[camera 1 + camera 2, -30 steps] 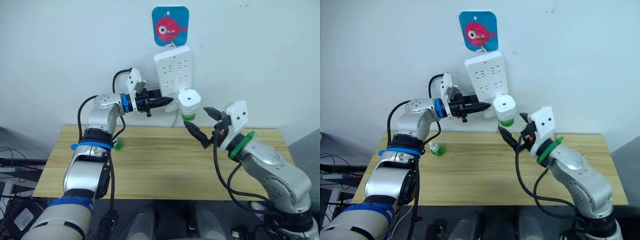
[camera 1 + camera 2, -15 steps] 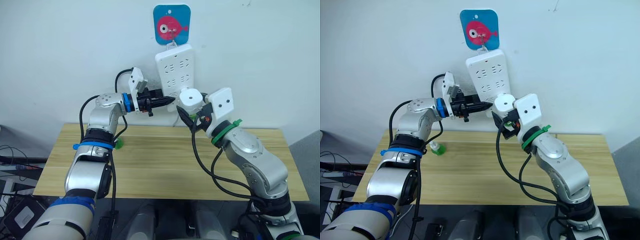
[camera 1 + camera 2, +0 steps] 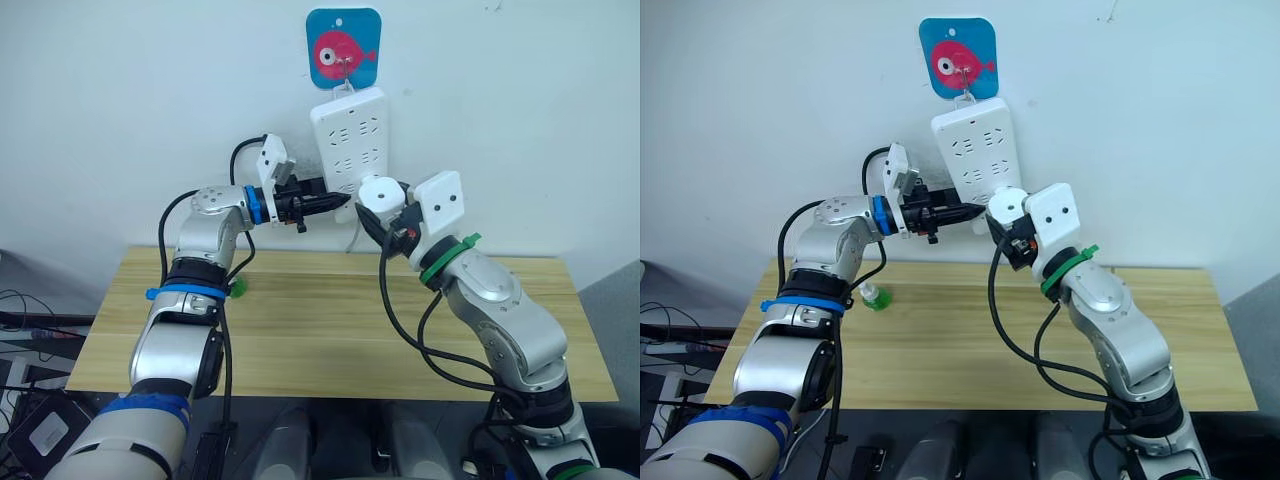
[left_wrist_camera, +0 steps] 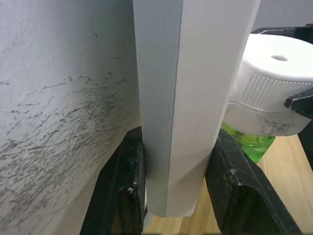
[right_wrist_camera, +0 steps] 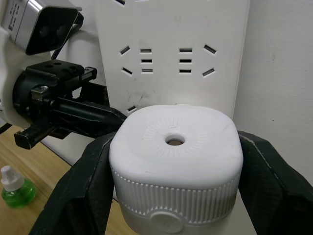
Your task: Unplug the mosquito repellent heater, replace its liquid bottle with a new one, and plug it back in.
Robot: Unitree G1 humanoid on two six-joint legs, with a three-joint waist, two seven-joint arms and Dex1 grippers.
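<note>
On the table's left you see a small green bottle. Your left gripper is closed around the power strip's lower edge. Right of it, your right gripper apparently clasps the mosquito repellent heater, still plugged in.

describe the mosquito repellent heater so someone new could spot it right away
Find the long white power strip hanging on the wall under the blue fish hook. At its lower end sits the mosquito repellent heater, between the right gripper fingers. Unlike the flat strip, it is a rounded white block with one small dark hole in its face and a ribbed skirt.
</note>
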